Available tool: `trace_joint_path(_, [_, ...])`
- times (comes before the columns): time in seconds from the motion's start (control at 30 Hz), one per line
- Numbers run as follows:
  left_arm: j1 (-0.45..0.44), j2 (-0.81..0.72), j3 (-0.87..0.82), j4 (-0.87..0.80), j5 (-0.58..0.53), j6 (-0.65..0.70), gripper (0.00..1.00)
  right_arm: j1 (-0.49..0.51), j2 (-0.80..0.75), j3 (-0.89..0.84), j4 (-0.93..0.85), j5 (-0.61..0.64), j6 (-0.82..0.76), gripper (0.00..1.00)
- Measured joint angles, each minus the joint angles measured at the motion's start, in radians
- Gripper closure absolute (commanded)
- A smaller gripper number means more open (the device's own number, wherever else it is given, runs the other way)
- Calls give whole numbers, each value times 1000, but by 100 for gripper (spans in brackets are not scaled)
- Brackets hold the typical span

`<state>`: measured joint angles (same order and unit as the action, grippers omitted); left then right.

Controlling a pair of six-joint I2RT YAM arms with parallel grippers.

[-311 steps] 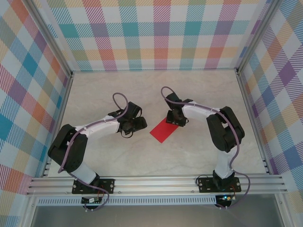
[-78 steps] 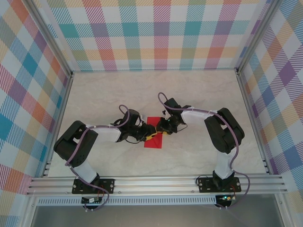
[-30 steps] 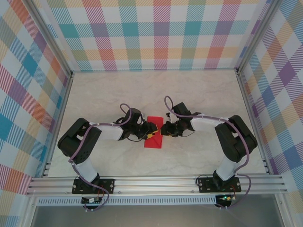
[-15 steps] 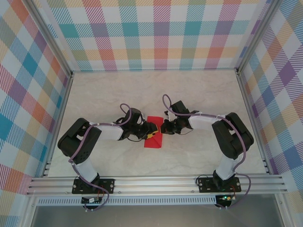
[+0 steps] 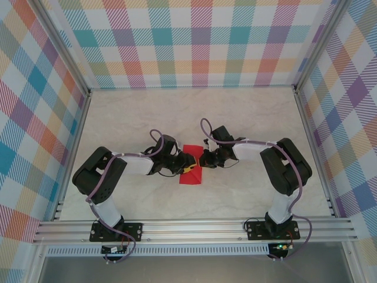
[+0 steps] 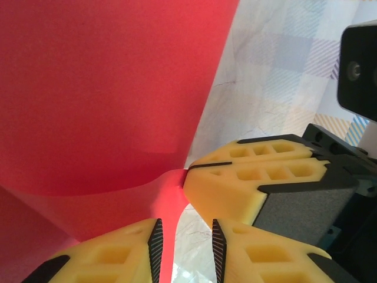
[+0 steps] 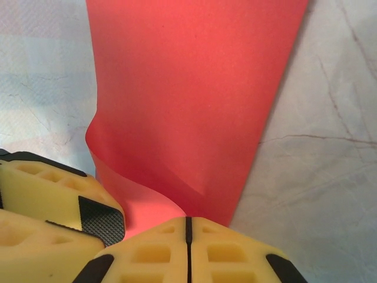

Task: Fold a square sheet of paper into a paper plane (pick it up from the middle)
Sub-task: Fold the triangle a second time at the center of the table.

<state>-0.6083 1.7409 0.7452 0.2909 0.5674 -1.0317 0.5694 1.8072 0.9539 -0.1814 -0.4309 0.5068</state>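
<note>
**Item:** red square sheet of paper point(image 7: 194, 88), thin, lying as a long rectangle on the pale marbled tabletop point(image 5: 247, 118), with one corner region lifted into a curl.

**Right gripper** point(image 7: 187, 221): jaws were fully closed, pinching the lifted red edge. The sheet ran straight ahead of its fingertips, and its long axis pointed away from the gripper.

**Left gripper** point(image 6: 185, 244): jaws stood partly apart. The curled lip of the sheet dropped into the gap and lay against one pad, but no pinch was evident. The bulk of the sheet lay ahead of this gripper and off to one side of its fingertips.

**Relation governing the next move:** both grippers met at the same raised edge from opposite sides, their fingertips just beside each other. The right gripper had the hold and the left was equally near. In my judgement, a closing of the left jaws on that lip would be what gave it a share of the sheet.
</note>
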Motion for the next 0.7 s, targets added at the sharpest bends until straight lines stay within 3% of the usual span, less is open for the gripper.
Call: trace_joint_path(0.7, [0,25,0,0,-1,3,72,0,17,11,-14,11,-7,93])
